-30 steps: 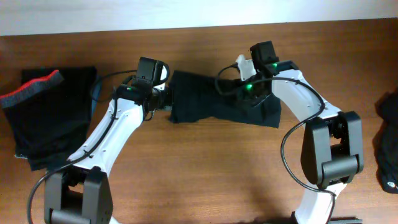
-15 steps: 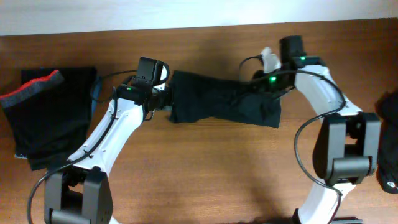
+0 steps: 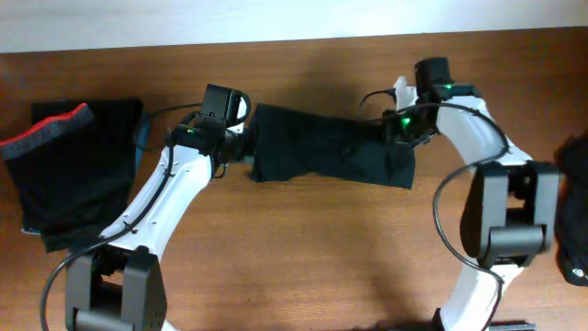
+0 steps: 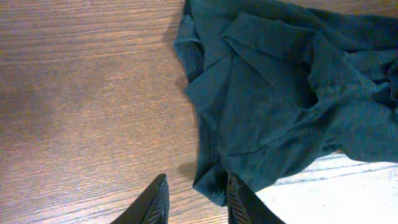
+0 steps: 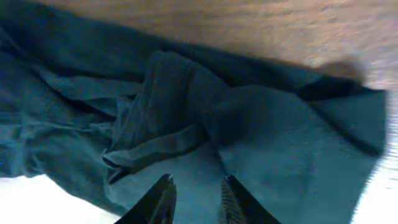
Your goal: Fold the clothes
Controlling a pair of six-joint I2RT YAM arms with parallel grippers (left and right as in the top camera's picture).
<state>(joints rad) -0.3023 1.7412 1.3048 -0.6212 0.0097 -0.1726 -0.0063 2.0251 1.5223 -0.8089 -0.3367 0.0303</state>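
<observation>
Wooden table [image 3: 303,248], brown and grained, under everything. Found dark garment [image 3: 322,152] spread as a crumpled band across upper centre of the overhead frame, wider at both ends. Spotted left gripper [image 4: 194,186] at the garment's left end: fingers apart, nothing between them, cloth hem just beside one fingertip at bottom centre of the left wrist frame. Spotted right gripper [image 5: 196,186] over the garment's right end: fingers apart too, wrinkled cloth below them, contact unclear. Noted stack of black clothes [image 3: 69,175] with a red band at left edge of the overhead frame, well apart from the garment, and another dark piece [image 3: 574,202] cut off at right edge.
</observation>
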